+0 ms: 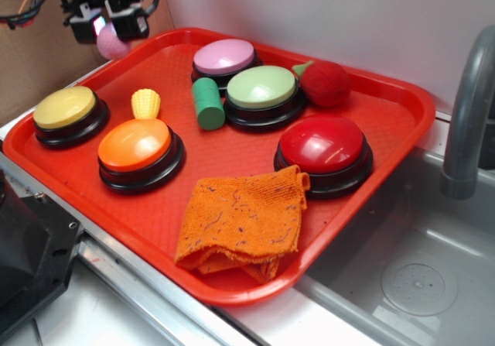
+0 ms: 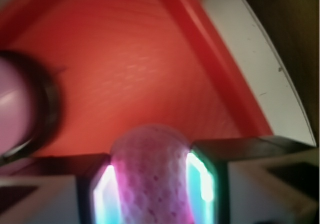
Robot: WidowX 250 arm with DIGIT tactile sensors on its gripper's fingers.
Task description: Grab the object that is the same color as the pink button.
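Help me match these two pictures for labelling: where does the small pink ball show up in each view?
Exterior: the pink ball is at the top left, held in the hand above the far left corner of the red tray.
Wrist: the ball fills the bottom centre, clamped between the lit fingers.
Shared landmark: the pink button, at the left edge in the wrist view.

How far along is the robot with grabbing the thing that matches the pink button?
Essentially done: the gripper is shut on the pink ball, held above the red tray's far left corner. The pink button sits untouched on the tray. Nothing visible remains except keeping hold.
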